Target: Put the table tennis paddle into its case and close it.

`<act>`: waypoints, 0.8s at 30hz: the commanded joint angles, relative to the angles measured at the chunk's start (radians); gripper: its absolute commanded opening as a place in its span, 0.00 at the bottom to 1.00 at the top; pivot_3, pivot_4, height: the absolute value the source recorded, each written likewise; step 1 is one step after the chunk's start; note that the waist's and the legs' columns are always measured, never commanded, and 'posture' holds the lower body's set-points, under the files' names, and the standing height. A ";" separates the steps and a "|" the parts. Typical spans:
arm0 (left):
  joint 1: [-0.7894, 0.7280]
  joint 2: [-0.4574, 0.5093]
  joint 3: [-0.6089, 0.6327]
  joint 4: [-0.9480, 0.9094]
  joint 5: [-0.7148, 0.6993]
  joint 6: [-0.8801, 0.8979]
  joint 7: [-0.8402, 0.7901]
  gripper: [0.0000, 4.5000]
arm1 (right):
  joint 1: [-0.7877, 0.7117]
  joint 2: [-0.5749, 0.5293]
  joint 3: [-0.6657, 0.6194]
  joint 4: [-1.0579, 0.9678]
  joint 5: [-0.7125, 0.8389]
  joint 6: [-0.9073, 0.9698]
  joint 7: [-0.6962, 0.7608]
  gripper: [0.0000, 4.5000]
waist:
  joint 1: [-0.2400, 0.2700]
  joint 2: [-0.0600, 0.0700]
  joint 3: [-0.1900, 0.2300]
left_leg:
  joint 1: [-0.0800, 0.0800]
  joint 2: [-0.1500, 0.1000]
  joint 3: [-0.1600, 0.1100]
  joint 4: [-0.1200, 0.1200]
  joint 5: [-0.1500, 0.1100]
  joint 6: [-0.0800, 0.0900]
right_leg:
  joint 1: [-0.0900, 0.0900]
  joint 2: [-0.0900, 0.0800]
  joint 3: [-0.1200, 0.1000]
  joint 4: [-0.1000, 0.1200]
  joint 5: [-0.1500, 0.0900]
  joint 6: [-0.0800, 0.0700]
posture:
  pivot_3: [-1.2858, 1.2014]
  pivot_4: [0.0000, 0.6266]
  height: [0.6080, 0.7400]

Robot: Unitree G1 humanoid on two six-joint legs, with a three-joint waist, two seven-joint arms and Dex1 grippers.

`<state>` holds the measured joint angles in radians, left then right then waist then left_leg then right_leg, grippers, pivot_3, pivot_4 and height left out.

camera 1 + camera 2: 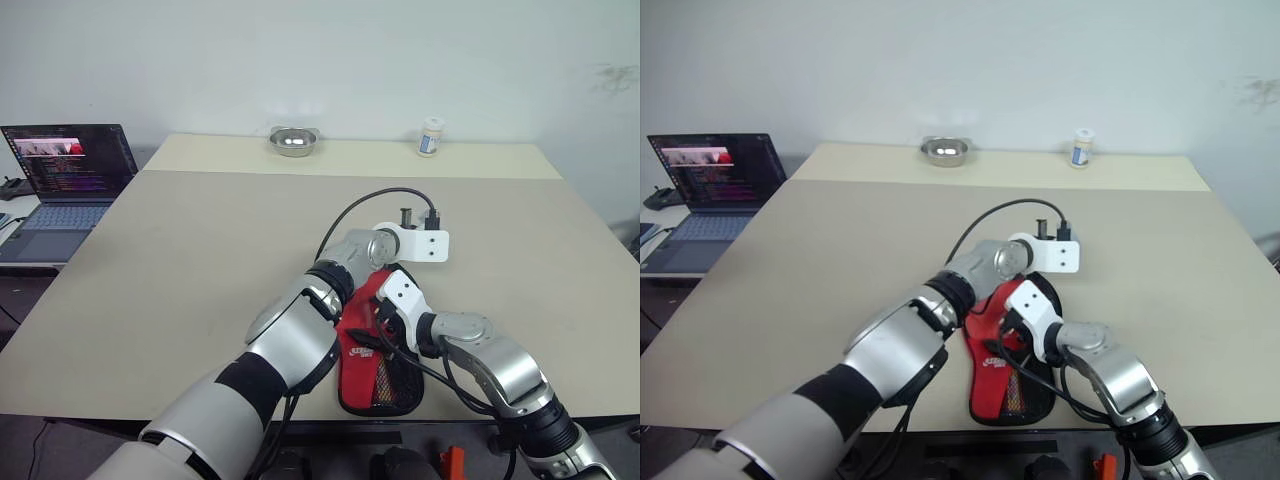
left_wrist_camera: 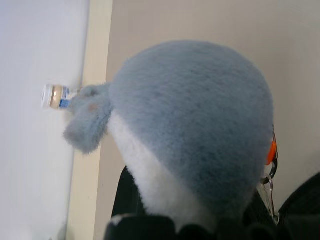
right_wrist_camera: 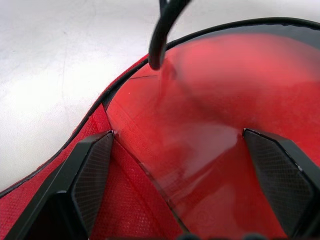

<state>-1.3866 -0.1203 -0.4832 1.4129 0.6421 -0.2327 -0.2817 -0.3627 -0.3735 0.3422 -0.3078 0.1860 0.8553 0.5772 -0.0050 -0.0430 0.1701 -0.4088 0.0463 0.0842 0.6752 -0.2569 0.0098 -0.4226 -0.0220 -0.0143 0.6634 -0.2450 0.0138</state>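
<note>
The case (image 1: 365, 352), red with black mesh and a white logo, lies at the table's near edge. Its black rounded end (image 1: 408, 276) points away from me. The right wrist view looks onto a glossy red face, the table tennis paddle (image 3: 200, 115), lying inside the case's black rim (image 3: 125, 82). My right gripper (image 3: 185, 170) is open, its fingers (image 3: 90, 175) spread over that red face. My left arm crosses over the case. My left gripper (image 2: 210, 220) is shut on a fluffy blue-grey and white charm (image 2: 195, 125) with a metal clip (image 2: 270, 182).
At the table's far edge stand a steel bowl (image 1: 294, 141) and a small white bottle (image 1: 431, 137). An open laptop (image 1: 62, 185) sits on a side table to the left. A black cable (image 1: 370, 200) arcs over the left wrist.
</note>
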 commanded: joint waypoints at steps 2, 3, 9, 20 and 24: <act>-0.035 -0.030 0.015 -0.032 -0.017 -0.040 -0.026 0.13 | 0.036 0.004 0.056 0.049 0.001 0.054 0.010 1.00 | 0.000 0.000 0.000 | 0.000 0.000 0.000 0.000 0.000 0.000 | 0.000 0.000 0.000 0.000 0.000 0.000 | 0.52 0.24 1.00; -0.032 -0.029 0.015 -0.031 -0.018 -0.039 -0.038 0.13 | 0.035 0.005 0.055 0.050 0.000 0.053 0.010 1.00 | 0.000 0.000 0.000 | 0.000 0.000 0.000 0.000 0.000 0.000 | 0.000 0.000 0.000 0.000 0.000 0.000 | 0.52 0.24 1.00; -0.016 -0.013 0.030 -0.032 -0.034 -0.037 -0.115 0.52 | 0.030 0.008 0.052 0.058 -0.004 0.047 0.011 1.00 | 0.000 0.000 0.000 | 0.000 0.000 0.000 0.000 0.000 0.000 | 0.000 0.000 0.000 0.000 0.000 0.000 | 0.52 0.24 1.00; 0.000 0.064 0.013 -0.034 -0.012 -0.057 -0.178 1.00 | 0.004 0.009 0.043 0.080 -0.008 0.033 0.020 1.00 | -0.005 0.001 0.000 | 0.001 0.001 0.000 0.000 0.000 0.000 | 0.000 0.001 0.000 0.001 0.000 0.000 | 0.52 0.24 1.00; -0.010 0.112 0.033 -0.037 -0.026 -0.060 -0.155 1.00 | 0.001 0.010 0.032 0.077 -0.008 0.030 0.017 1.00 | -0.007 0.001 0.000 | 0.001 0.001 0.000 0.000 0.000 0.000 | 0.000 0.001 0.000 0.001 0.000 0.000 | 0.52 0.24 1.00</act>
<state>-1.3791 -0.0229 -0.4667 1.4107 0.6296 -0.2901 -0.4479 -0.3867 -0.3607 0.3420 -0.2843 0.1792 0.8538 0.5872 -0.0115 -0.0424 0.1697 -0.4078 0.0470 0.0841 0.6754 -0.2568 0.0099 -0.4222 -0.0213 -0.0140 0.6646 -0.2449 0.0137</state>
